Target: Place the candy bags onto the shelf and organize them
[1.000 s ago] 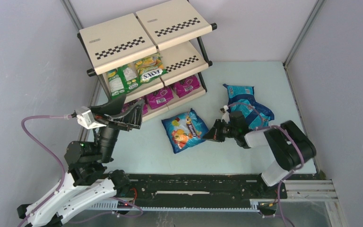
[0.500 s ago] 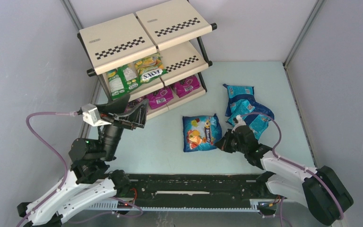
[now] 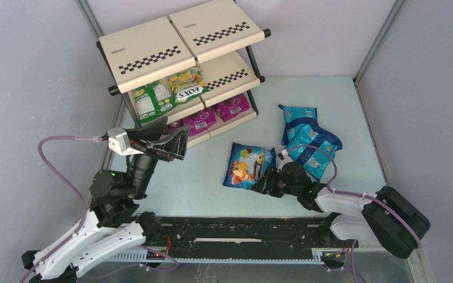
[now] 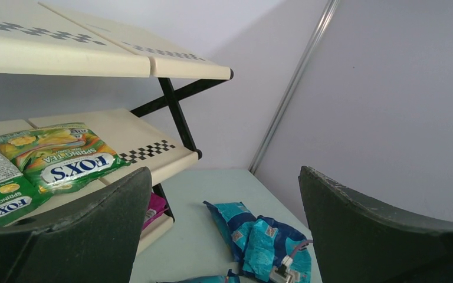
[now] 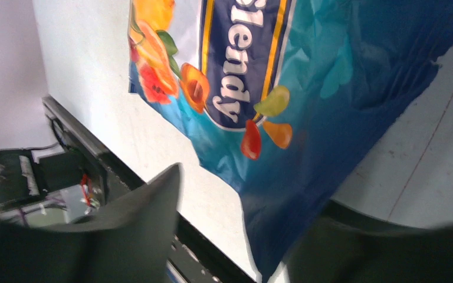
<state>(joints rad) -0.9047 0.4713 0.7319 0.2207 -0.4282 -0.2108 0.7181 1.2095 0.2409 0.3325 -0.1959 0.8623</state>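
The shelf (image 3: 147, 59) stands at the back left. Two green-yellow candy bags (image 3: 165, 93) lie on its middle tier and magenta ones (image 3: 199, 119) on the bottom tier. A blue bag with orange fruit art (image 3: 248, 166) lies flat on the table in the middle. My right gripper (image 3: 266, 181) is open at its near right corner; in the right wrist view the blue bag (image 5: 283, 88) reaches between the parted fingers, touching only the right one. Teal bags (image 3: 307, 138) are piled just behind. My left gripper (image 3: 165, 138) hangs open and empty before the shelf's lower left.
A black rail (image 3: 242, 233) runs along the near table edge, close to the blue bag. Grey walls with metal corner posts (image 3: 374, 41) enclose the table. The left wrist view shows the green bag (image 4: 59, 156) and the teal pile (image 4: 259, 239).
My right gripper was shut on the blue fruit bag and dragged it rightward while turning it; now it has opened and the bag lies loose. The left arm edged slightly right.
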